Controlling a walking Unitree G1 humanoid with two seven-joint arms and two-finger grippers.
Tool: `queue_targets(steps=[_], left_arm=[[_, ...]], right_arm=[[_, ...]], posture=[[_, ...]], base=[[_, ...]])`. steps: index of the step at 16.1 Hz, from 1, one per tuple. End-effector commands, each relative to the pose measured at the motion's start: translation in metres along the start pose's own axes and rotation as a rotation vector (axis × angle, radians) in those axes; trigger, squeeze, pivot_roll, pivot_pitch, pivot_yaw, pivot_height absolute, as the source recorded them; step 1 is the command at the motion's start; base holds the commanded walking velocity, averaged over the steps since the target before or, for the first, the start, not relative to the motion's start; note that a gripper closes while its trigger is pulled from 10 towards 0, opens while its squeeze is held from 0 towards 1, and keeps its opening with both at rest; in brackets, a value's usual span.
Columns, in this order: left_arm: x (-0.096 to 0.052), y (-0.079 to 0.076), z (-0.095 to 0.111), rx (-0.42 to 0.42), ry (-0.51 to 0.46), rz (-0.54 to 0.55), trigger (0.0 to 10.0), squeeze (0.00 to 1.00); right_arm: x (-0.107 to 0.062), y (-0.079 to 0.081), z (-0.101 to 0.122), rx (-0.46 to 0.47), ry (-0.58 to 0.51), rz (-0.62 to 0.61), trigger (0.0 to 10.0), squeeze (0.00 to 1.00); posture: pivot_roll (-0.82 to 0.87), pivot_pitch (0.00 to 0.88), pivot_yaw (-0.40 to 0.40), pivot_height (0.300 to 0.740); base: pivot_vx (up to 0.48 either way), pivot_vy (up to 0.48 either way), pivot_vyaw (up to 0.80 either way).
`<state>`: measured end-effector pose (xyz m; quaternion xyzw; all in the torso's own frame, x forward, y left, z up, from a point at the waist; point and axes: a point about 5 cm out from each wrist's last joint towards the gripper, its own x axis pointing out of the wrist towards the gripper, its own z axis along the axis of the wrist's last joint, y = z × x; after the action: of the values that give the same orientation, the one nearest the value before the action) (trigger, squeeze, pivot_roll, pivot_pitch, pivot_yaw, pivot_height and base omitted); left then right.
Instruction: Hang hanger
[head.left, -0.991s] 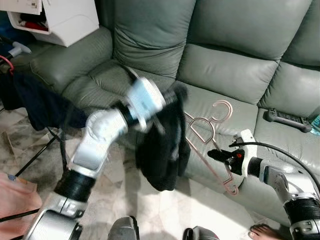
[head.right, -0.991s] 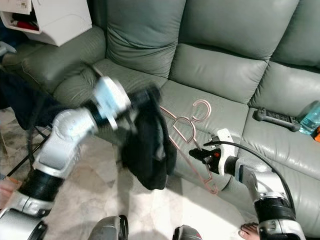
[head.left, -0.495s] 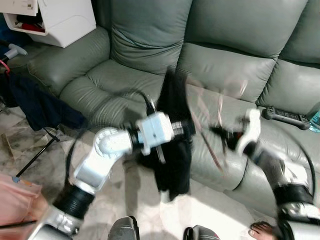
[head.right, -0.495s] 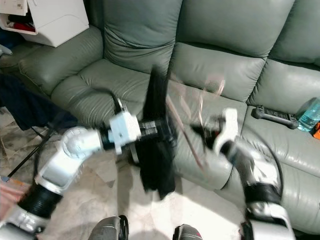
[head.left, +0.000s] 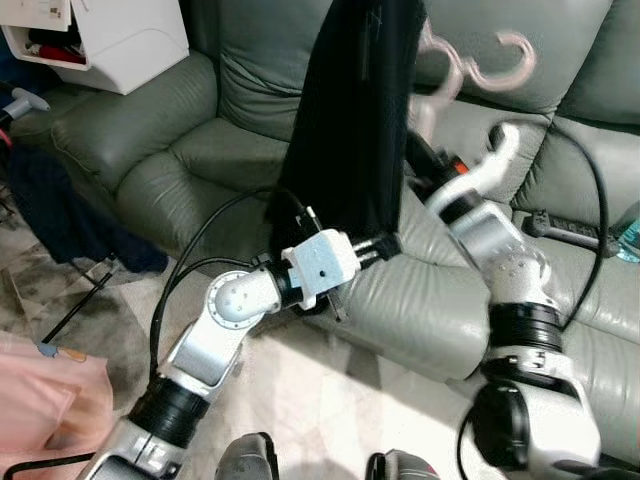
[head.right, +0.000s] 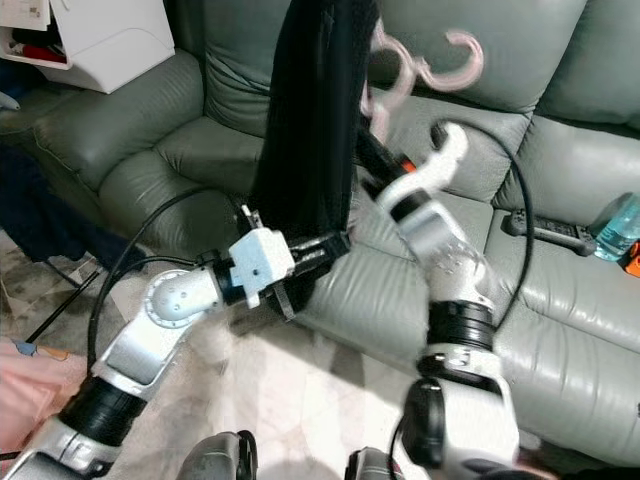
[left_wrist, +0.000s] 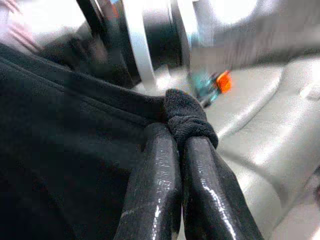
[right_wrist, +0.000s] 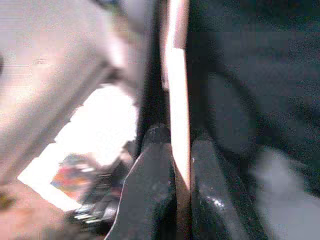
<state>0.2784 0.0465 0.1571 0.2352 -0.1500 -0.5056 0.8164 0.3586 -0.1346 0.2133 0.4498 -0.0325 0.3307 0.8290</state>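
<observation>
Pink hanger (head.left: 470, 72), clamped by right gripper (right_wrist: 172, 150), is raised above grey sofa (head.left: 180, 150); left gripper (left_wrist: 179, 135) pinches black garment (head.left: 350, 120). Marble floor (head.left: 330, 400).

No text, label, brand or number can be read in these pictures. The white cabinet (head.left: 110, 40) beside the sofa (head.left: 240, 130) has a sheet of paper (head.left: 40, 10) with dark print on it, but the print is too small and blurred to read.
</observation>
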Motion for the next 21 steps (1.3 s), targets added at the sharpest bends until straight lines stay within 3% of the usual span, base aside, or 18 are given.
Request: queue_targets(steps=[1, 2, 4, 5, 7, 8, 10, 14, 16, 18, 21], left_arm=[[0.000, -0.022, -0.018, 0.030, 0.093, -0.108, 10.0, 0.00], [-0.001, -0.021, -0.025, 0.028, 0.126, -0.078, 10.0, 0.00], [-0.001, -0.021, -0.032, 0.016, 0.162, -0.051, 10.0, 0.00], [-0.001, -0.024, -0.035, 0.008, 0.169, -0.048, 10.0, 0.00], [0.001, -0.029, -0.037, -0.036, 0.165, -0.043, 10.0, 0.00], [0.003, -0.032, -0.038, -0.054, 0.167, -0.038, 10.0, 1.00], [0.003, -0.036, -0.042, -0.114, 0.179, -0.045, 10.0, 1.00], [-0.008, -0.036, -0.050, -0.125, 0.229, -0.053, 10.0, 1.00], [-0.017, -0.032, -0.056, -0.129, 0.272, -0.028, 10.0, 1.00], [-0.024, -0.026, -0.063, -0.133, 0.318, 0.021, 10.0, 1.00], [-0.043, -0.008, -0.079, -0.131, 0.438, 0.169, 10.0, 1.00]], right_arm=[[0.017, 0.046, 0.027, -0.040, -0.078, 0.244, 10.0, 0.00], [0.015, 0.054, 0.023, -0.077, -0.035, 0.285, 10.0, 0.00], [0.012, 0.053, 0.014, -0.200, 0.046, 0.265, 10.0, 0.00], [0.010, 0.044, 0.005, -0.428, 0.107, 0.180, 10.0, 0.00], [0.005, 0.028, 0.001, -0.740, 0.135, 0.064, 10.0, 0.00], [0.001, 0.023, 0.004, -0.760, 0.133, 0.034, 10.0, 0.00], [-0.004, 0.019, 0.003, -0.780, 0.141, 0.018, 10.0, 0.00], [-0.011, 0.014, -0.008, -0.848, 0.171, 0.025, 10.0, 0.00], [-0.017, 0.011, -0.014, -0.955, 0.142, 0.035, 10.0, 0.00], [-0.019, 0.010, -0.011, -0.886, 0.122, 0.051, 10.0, 0.00], [-0.025, 0.009, -0.009, -0.909, 0.126, 0.092, 10.0, 0.00]], posture=[[-0.03, 0.063, 0.036, 0.740], [-0.03, 0.062, 0.032, 0.740], [-0.04, 0.061, 0.030, 0.740], [-0.04, 0.061, 0.030, 0.740], [-0.05, 0.061, 0.030, 0.740], [-0.05, 0.060, 0.029, 0.740], [-0.05, 0.059, 0.026, 0.740], [-0.05, 0.062, 0.029, 0.740], [-0.04, 0.063, 0.031, 0.740], [-0.04, 0.060, 0.035, 0.740], [-0.04, 0.060, 0.037, 0.740]], base=[[0.000, 0.000, 0.00], [0.000, 0.000, 0.00], [0.000, 0.000, 0.00], [0.000, 0.000, 0.00], [0.000, 0.000, 0.00], [0.000, 0.000, 0.00], [0.000, 0.000, 0.00], [0.000, 0.000, 0.00], [0.000, 0.000, 0.00], [0.000, 0.000, 0.00], [0.000, 0.000, 0.00]])
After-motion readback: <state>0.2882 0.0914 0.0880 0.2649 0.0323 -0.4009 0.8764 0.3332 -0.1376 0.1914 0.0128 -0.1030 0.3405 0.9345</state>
